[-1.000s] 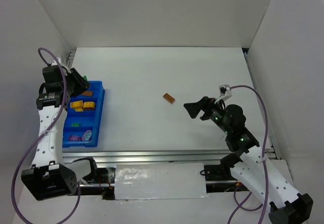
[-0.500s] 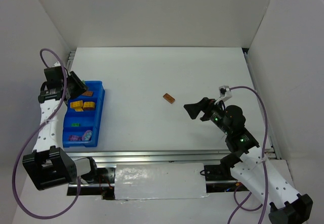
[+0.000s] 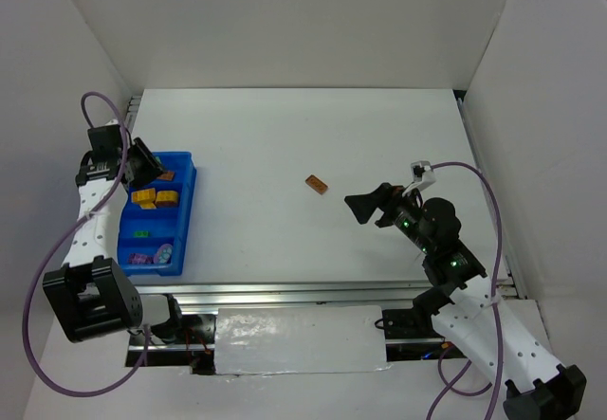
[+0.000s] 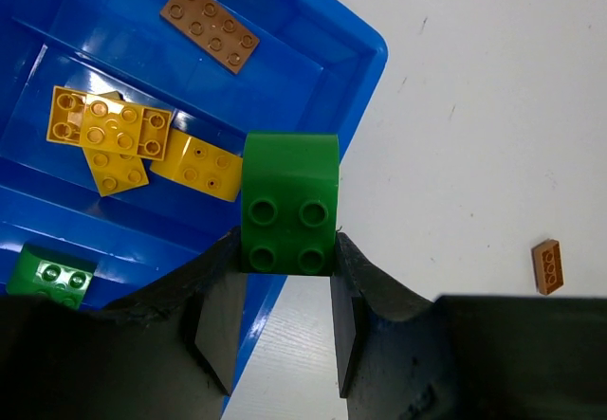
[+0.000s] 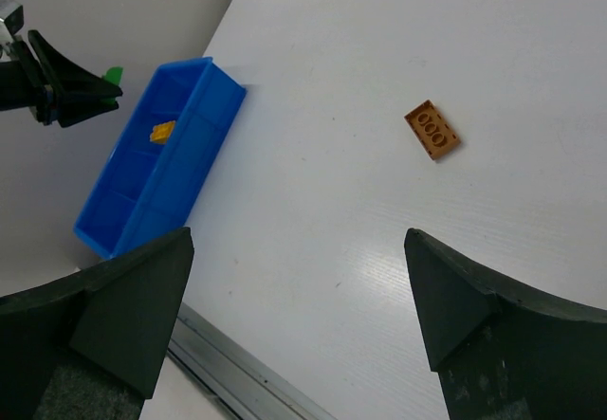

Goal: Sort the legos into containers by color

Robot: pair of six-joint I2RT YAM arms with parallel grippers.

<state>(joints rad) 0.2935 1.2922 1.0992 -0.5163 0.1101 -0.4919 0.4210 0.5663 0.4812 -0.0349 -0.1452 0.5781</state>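
My left gripper (image 4: 287,249) is shut on a green lego (image 4: 289,202) and hovers over the far part of the blue tray (image 4: 313,69); from above it (image 3: 147,161) is at the tray's far end. The tray's compartments hold a brown lego (image 4: 209,26), yellow legos (image 4: 109,128), a green lego (image 4: 52,276) and purple legos (image 3: 152,256). One brown-orange lego (image 3: 317,185) lies alone mid-table. My right gripper (image 3: 365,204) stands open just right of it with nothing between its fingers, and its wrist view shows that lego (image 5: 432,132) ahead.
The blue tray (image 3: 187,213) sits along the table's left side close to the white side wall. A metal rail (image 3: 285,294) runs along the near edge. Purple cables loop around both arms.
The left arm has come down a little, while its gripper stays over the tray's far end with the green lego. The right arm has not moved.
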